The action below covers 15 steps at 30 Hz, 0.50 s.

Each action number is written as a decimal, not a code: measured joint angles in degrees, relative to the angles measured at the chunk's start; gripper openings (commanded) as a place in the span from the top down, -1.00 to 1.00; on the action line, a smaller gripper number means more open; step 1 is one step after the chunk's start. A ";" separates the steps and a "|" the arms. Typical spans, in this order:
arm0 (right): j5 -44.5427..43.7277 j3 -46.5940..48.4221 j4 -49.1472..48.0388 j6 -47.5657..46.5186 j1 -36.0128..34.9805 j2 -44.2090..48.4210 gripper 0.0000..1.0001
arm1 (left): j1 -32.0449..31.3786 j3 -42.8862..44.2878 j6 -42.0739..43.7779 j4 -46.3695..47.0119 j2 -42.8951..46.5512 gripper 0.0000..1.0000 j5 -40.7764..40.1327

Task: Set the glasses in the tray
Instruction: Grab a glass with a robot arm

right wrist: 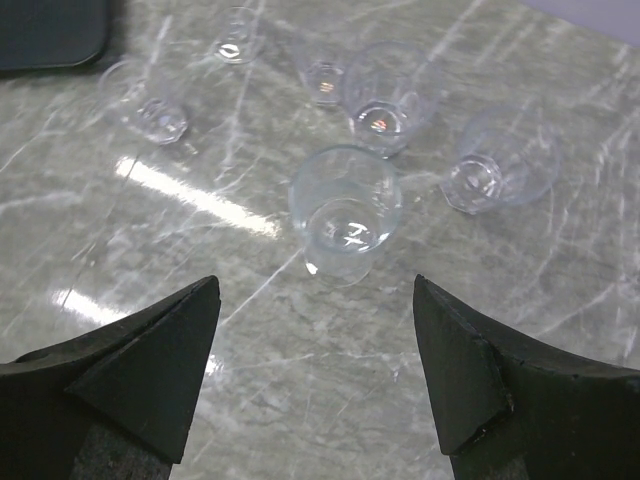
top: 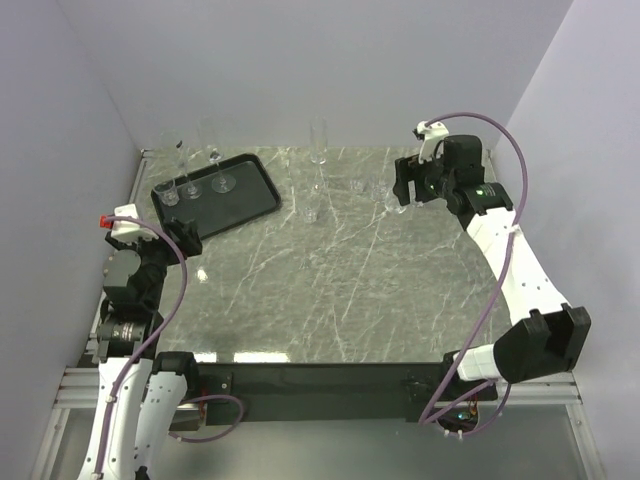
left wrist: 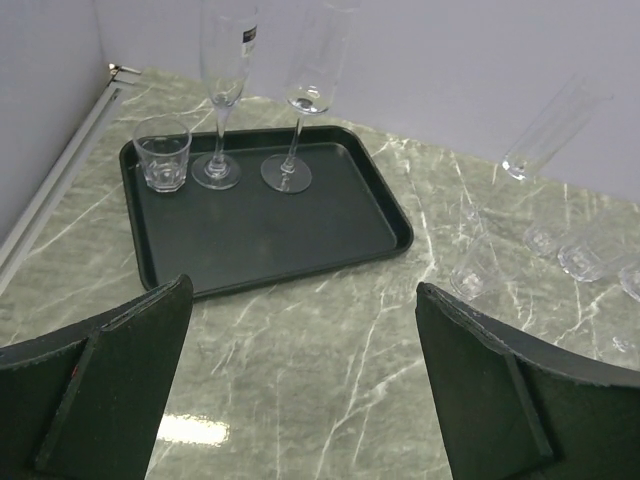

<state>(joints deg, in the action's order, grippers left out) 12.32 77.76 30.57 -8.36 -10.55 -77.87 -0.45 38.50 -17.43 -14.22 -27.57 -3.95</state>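
1. A tumbler [left wrist: 162, 152], a flute [left wrist: 225, 70] and a stemmed glass [left wrist: 287, 173] are standing in the tray [left wrist: 270, 240].
2. The flute's dark sticker [left wrist: 249, 35] is showing nothing readable.
3. More glasses [right wrist: 385, 95] are standing on the marble table [right wrist: 300, 400].
4. The right gripper [right wrist: 316, 290] is hovering, jaws spread, by one short glass [right wrist: 345, 210].
5. The left gripper [left wrist: 302, 295] is gaping empty near the tray.

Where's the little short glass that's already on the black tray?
The short tumbler stands in the black tray's far left corner in the left wrist view, with a tall flute just to its right.
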 measured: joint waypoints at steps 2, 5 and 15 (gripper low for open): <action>-1.92 0.04 -0.55 1.36 -0.20 -1.07 -0.70 | 0.00 -0.13 0.17 -0.15 0.11 -0.99 -0.42; -3.96 1.03 -0.59 3.08 -0.55 -3.10 -0.69 | -0.02 -0.55 0.20 0.04 0.11 -0.99 -0.46; -5.42 5.33 -1.40 6.67 -1.27 -9.14 -0.49 | -0.22 -1.38 0.22 0.35 -0.07 -0.99 -0.46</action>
<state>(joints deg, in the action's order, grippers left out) 6.90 83.09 29.17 -1.69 -11.81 -87.00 -0.67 37.12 -17.21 -13.87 -27.64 -4.40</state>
